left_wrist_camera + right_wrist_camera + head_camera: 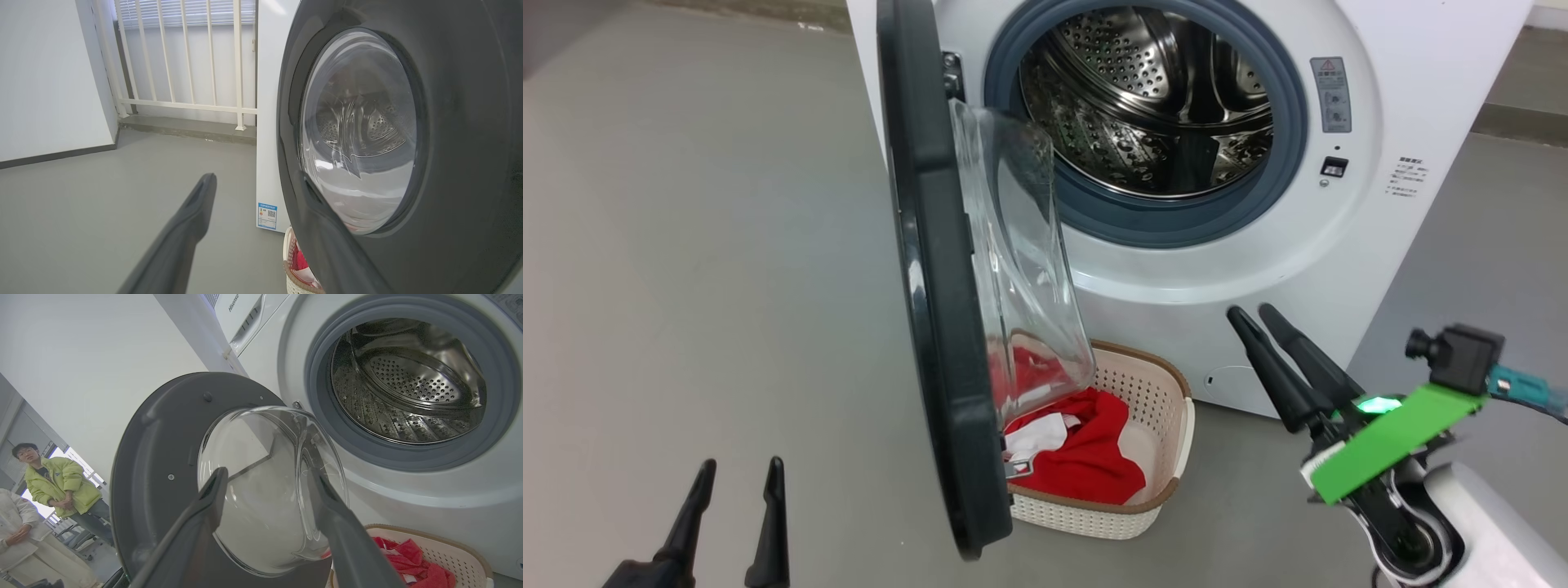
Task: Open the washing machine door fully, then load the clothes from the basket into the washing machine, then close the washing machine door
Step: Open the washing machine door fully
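Both grippers are standing wide open and holding nothing. The right gripper (1249, 311) is hovering low in front of the machine, on the inner side of the door, and the left gripper (743, 463) is waiting on the door's outer side. Judging from that, neither is pushing the door right now.

The white boxy front-loading washing machine (1421, 82) is showing its perforated steel drum (1152, 98) bare, with nothing loaded. The large round washing machine door (931, 286), with a glossy black rim and a bulging clear glass bowl (1021, 269), is standing roughly square to the machine's front. It is edge-on to the head camera and likely not fully open.

The small cream perforated plastic basket (1168, 425) with a brown rim is sitting on the floor, touching or just beside the machine's base. The door is hanging over its left part and blocking a clean reach. The bright red clothes (1094, 457) with white trim are lying heaped inside it, untouched.
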Available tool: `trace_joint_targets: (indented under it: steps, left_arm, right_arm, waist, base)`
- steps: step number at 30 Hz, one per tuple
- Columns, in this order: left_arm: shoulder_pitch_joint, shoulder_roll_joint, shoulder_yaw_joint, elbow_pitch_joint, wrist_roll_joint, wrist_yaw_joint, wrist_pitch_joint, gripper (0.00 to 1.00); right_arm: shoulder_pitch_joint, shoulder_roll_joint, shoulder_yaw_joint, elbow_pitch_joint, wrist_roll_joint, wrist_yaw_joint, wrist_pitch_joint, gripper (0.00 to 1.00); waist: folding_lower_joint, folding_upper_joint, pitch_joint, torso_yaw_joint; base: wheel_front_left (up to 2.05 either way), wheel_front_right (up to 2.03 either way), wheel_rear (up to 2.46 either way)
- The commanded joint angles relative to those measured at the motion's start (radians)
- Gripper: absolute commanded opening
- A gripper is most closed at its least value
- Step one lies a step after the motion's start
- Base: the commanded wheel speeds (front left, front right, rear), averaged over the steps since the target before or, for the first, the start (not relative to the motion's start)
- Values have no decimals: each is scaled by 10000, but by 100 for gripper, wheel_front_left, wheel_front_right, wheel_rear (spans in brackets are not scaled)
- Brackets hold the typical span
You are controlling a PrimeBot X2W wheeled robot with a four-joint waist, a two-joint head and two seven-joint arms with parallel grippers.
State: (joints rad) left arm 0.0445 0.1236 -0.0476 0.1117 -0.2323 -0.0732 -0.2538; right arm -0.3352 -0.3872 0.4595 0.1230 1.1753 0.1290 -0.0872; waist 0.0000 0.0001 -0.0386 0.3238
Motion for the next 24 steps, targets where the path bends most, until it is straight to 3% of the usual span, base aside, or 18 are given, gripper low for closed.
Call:
trace_joint_targets:
  steps: [1,9,15,24]
  left_arm:
    - [-187,180,333,-345,-50,131,-79,100]
    - [-52,259,316,-501,-91,184,-62,100]
    - [-15,307,269,-582,-130,203,-27,100]
    - [25,387,208,-672,-169,256,47,100]
  right_arm:
    - [91,-251,231,-185,-224,17,-354,100]
    - [545,-799,195,477,-1531,17,-1694,100]
    - [1155,-254,-1307,750,-2995,17,-1742,100]
    - [1795,328,-2038,817,-5405,17,-1744,100]
  waist:
    - [0,-1,-23,-43]
    - [0,-1,-101,-125]
    - [0,-1,-125,-95]
    - [0,-1,-137,-78]
  base:
    - [0,0,0]
    - [0,0,0]
    - [0,0,0]
    - [0,0,0]
